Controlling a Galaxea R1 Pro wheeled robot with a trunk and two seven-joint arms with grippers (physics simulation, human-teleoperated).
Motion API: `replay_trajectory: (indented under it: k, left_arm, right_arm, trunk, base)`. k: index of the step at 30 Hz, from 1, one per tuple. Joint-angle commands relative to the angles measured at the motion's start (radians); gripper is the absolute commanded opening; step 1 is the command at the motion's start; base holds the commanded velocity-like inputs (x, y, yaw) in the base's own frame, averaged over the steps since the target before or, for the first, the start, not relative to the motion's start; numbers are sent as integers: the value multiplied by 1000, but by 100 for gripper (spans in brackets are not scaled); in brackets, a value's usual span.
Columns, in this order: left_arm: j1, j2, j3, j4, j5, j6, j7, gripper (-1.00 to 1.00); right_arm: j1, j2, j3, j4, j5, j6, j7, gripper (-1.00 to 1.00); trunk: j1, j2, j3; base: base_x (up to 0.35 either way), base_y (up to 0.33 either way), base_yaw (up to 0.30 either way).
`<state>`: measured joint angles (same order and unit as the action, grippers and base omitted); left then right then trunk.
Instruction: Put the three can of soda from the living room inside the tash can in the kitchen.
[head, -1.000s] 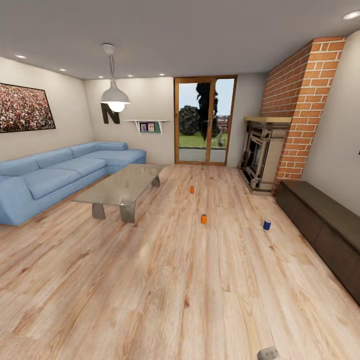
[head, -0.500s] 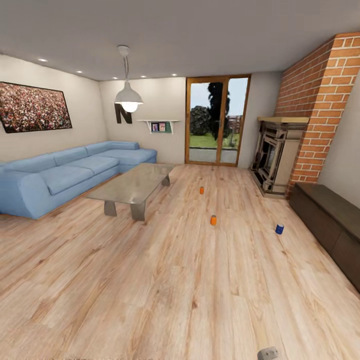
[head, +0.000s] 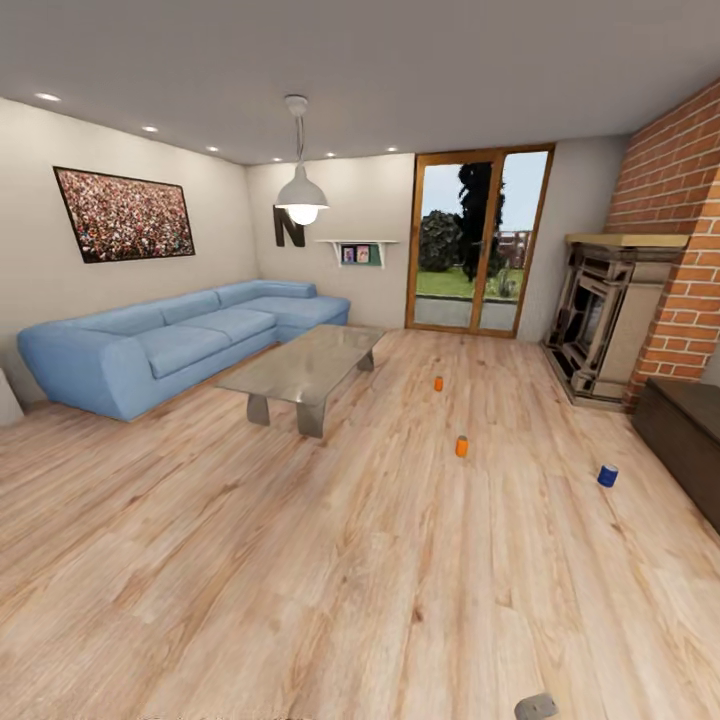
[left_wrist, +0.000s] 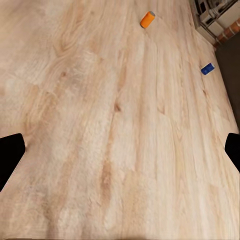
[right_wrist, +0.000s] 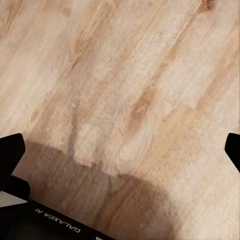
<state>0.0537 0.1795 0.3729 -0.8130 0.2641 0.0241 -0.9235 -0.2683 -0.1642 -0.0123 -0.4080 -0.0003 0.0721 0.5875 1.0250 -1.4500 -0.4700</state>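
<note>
Left gripper (left_wrist: 120, 152) and right gripper (right_wrist: 120, 150) wide, empty. Three cans on floor (head: 300, 560): orange (head: 462, 446), orange (head: 438, 383), blue (head: 607, 476). Turning step; next, keep turning left.

The fingertips (left_wrist: 10, 155) of the left tool are plain black, with flat angular shapes. The right tool has the same black fingertips (right_wrist: 11, 150), and a dark body panel (right_wrist: 55, 222) carries white letters "GALAXEA AI".
</note>
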Motion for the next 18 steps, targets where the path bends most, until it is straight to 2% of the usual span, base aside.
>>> replay_trajectory:
  k: [1,18]
  left_arm:
    - [0,0,0,0,0,0,0,100]
    - [0,0,0,0,0,-1,0,100]
  right_arm:
    - [0,0,0,0,0,0,0,100]
    - [0,0,0,0,2,0,0,100]
  trunk:
    - [0,0,0]
    - [0,0,0]
  base:
    - [0,0,253]
    - [0,0,253]
